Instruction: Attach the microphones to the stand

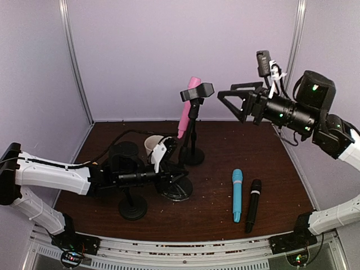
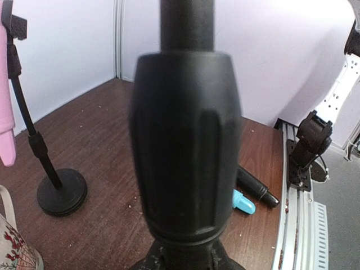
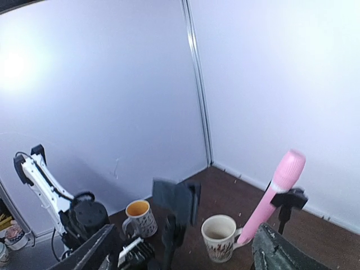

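Right gripper point(image 1: 226, 101) hangs wide open, empty; left gripper point(image 1: 169, 159) is at a stand point(image 1: 179, 190), grip hidden; a push could topple it.

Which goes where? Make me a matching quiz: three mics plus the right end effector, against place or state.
Things:
1. pink microphone
2. light blue microphone
3. black microphone
4. right end effector

Place or state:
A. lying flat on the table, the right one of a pair
B. raised in the air, open
C. held tilted in the clip of a stand
D. lying flat on the table, the left one of a pair

Pairs: 1-C, 2-D, 3-A, 4-B
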`<state>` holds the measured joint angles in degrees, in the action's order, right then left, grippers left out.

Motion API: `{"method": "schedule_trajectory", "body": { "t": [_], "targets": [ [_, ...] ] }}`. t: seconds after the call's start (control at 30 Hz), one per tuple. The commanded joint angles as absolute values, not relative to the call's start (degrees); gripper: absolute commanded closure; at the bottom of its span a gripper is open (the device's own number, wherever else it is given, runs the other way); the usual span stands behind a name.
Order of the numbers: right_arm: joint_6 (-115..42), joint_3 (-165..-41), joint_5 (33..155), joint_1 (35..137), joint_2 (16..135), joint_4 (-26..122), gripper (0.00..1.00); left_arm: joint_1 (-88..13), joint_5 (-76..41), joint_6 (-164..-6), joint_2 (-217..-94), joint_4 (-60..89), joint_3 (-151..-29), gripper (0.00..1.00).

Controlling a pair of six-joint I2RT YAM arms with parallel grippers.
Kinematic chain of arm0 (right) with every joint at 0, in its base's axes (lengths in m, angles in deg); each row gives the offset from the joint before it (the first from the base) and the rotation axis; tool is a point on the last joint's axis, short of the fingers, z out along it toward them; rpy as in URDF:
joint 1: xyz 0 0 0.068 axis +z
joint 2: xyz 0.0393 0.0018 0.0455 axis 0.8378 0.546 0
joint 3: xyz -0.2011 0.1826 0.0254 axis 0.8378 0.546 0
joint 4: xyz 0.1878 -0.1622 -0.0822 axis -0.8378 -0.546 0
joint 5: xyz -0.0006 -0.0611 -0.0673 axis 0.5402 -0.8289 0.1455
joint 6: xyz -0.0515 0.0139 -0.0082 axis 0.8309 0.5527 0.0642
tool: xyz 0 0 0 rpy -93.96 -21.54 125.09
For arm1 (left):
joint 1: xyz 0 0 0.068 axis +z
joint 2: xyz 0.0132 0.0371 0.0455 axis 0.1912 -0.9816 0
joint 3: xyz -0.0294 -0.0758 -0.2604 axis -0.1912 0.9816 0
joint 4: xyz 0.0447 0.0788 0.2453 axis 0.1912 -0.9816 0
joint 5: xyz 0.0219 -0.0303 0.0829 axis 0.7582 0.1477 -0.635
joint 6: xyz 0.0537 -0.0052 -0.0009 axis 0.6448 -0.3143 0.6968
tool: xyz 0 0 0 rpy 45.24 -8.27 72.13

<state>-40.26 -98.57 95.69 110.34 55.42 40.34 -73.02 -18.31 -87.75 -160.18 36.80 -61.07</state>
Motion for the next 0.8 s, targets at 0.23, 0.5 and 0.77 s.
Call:
{"method": "schedule_trajectory", "body": {
  "t": [0.23,0.5,0.77],
  "targets": [
    [-35.8,-111.0,90.2,110.3,64.3,33.9,0.15,-74.2,-18.3,-85.3,-161.0,36.8,-64.6,1.0],
    [-37.0,-112.2,94.4,109.8,68.5,31.5,0.51,-74.4,-19.8,-84.9,-159.7,36.6,-64.0,1.0],
    [-42.6,-106.4,99.3,109.9,70.0,33.1,0.74,-74.4,-20.7,-84.7,-160.4,38.8,-64.8,1.0]
  ]
}}
